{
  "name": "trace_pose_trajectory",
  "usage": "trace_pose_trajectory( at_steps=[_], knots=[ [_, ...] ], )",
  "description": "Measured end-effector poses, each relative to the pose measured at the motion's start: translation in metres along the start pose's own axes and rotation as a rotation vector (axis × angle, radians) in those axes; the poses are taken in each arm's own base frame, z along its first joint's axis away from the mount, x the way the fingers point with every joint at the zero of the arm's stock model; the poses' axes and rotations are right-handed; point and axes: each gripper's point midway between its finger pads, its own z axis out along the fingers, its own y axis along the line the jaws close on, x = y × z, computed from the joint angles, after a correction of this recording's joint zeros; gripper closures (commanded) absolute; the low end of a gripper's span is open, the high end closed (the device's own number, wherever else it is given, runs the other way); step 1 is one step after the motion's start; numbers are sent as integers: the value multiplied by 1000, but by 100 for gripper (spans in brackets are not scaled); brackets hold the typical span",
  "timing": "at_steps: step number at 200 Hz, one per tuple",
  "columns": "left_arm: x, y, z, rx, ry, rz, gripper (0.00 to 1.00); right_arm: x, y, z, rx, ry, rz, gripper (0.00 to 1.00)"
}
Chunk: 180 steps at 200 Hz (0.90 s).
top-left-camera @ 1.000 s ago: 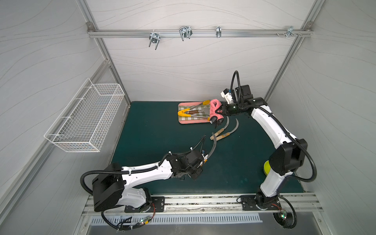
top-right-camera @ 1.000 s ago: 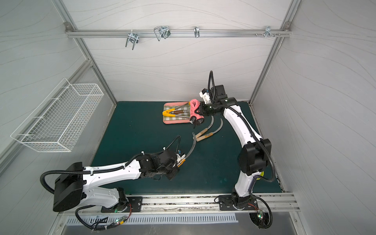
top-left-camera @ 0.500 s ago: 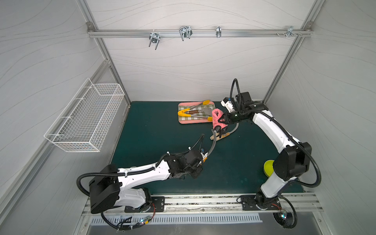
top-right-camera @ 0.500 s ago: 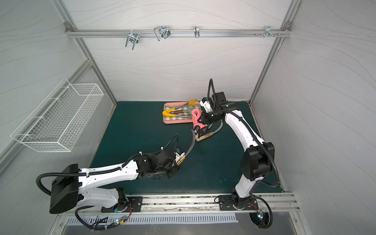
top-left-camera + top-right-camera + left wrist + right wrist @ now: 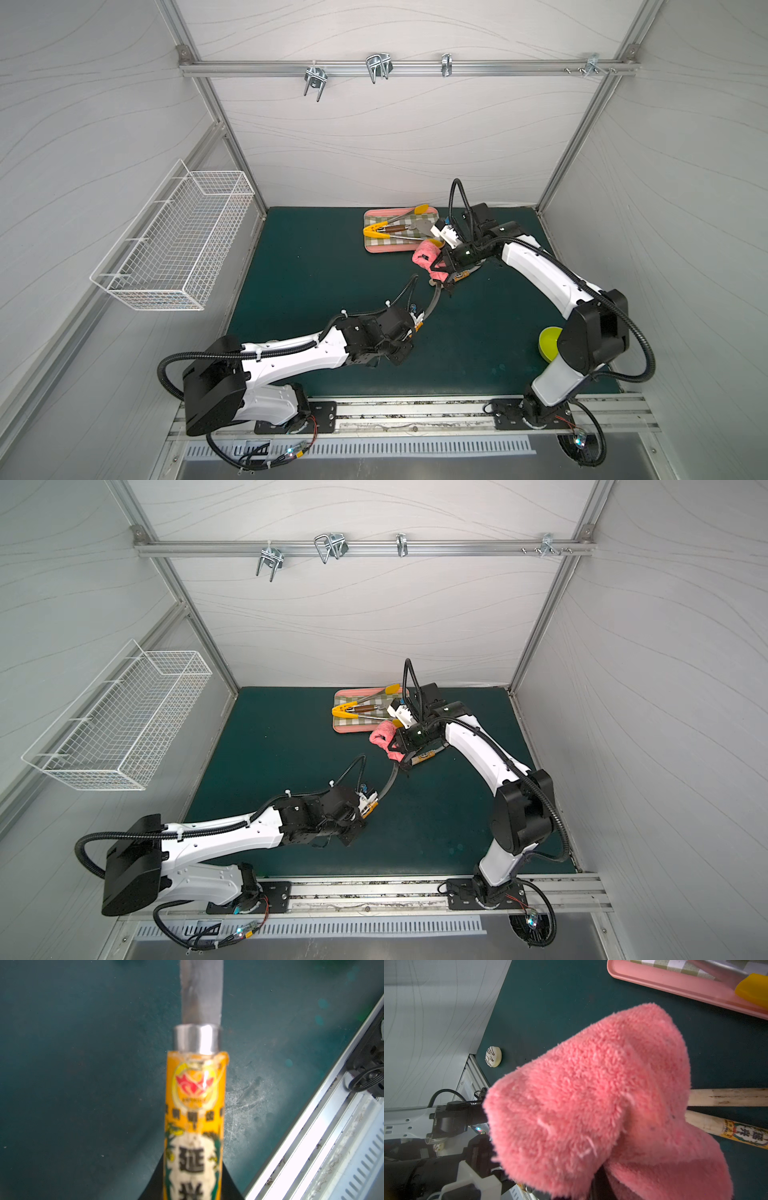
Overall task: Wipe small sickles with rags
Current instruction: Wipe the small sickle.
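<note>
**Item 1.** Left gripper (image 5: 417,325): jaws clamped tight on the orange-labelled wooden handle of the held sickle (image 5: 194,1126). The sickle is lifted off the green mat (image 5: 316,257) near its middle. Its grey blade (image 5: 388,783) arcs away from the arm towards the rag.

**Item 2.** Right gripper (image 5: 442,266): jaws fully closed on the rag (image 5: 591,1095), a pink fuzzy cloth that bunches over the fingers and hides most of them. In both top views the rag's lower end hangs at the tip of the held blade (actual contact cannot be told).

**Item 3.** Two spare sickles (image 5: 726,1097), lying side by side on the mat under the right gripper. One handle is plain and the other (image 5: 737,1130) is labelled. Their blades are hidden.

**Item 4.** Pink-rimmed checked tray (image 5: 390,250), at the far edge of the mat, just beside the rag. It holds yellow-tipped tongs (image 5: 374,229) and a brown-handled spatula (image 5: 397,227).

**Item 5.** White wire basket (image 5: 174,249), fixed to the left wall.

**Item 6.** Yellow-green round object (image 5: 548,343), on the mat and partly behind the right arm.

**Item 7.** Small white doughnut-like piece (image 5: 493,1056), on the mat by the wall.
</note>
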Motion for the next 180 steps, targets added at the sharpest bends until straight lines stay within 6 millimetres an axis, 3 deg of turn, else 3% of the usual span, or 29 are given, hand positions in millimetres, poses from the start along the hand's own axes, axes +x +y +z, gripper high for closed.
trace_pose_trajectory(
  at_steps=[89,180],
  knots=[
    [1,25,-5,-20,2,-74,100,28,10,20,-97,-12,91,100],
    [9,38,-4,-44,40,-117,100,60,43,54,-213,44,125,100]
  ],
)
